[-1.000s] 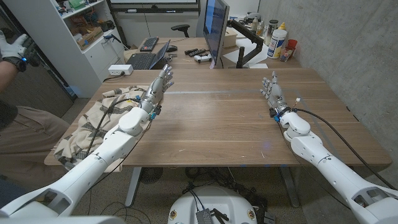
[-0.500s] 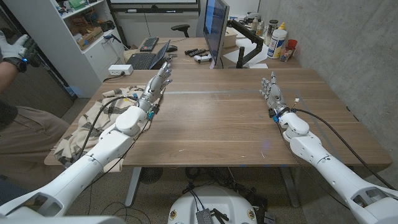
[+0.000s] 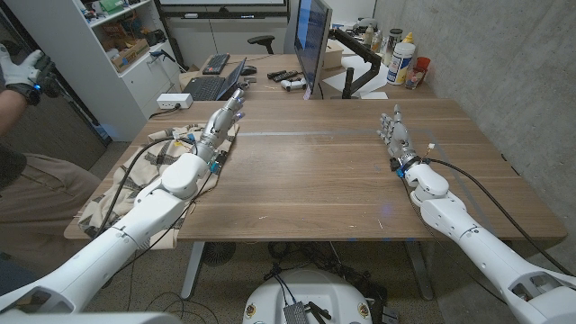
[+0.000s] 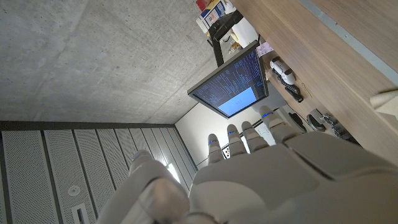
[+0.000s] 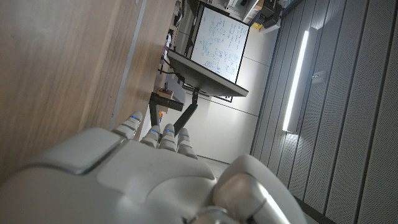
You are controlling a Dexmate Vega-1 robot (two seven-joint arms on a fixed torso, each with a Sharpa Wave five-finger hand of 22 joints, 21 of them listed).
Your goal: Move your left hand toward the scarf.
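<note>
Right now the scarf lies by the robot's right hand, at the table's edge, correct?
Not quite: in the head view the scarf lies at the table's edge by the left hand, under that arm. The right hand has only bare wood near it.

The left arm point(image 3: 135, 220) lay across the scarf point(image 3: 135, 171) and hid much of it, and the cloth's far side dropped out of sight over the desk point(image 3: 315, 180) edge. The left hand point(image 3: 220, 121) reached out with its fingers apart, held well clear of the desk. In the left wrist view the hand's own back point(image 4: 273, 174) blocked the palm and whatever lay beneath it. The right hand point(image 3: 396, 135) hung above the desk, its palm side unseen; the right wrist view showed its back point(image 5: 137, 174) and fingertips alone. A person point(image 3: 22, 135) was cut off by the picture's left edge
</note>
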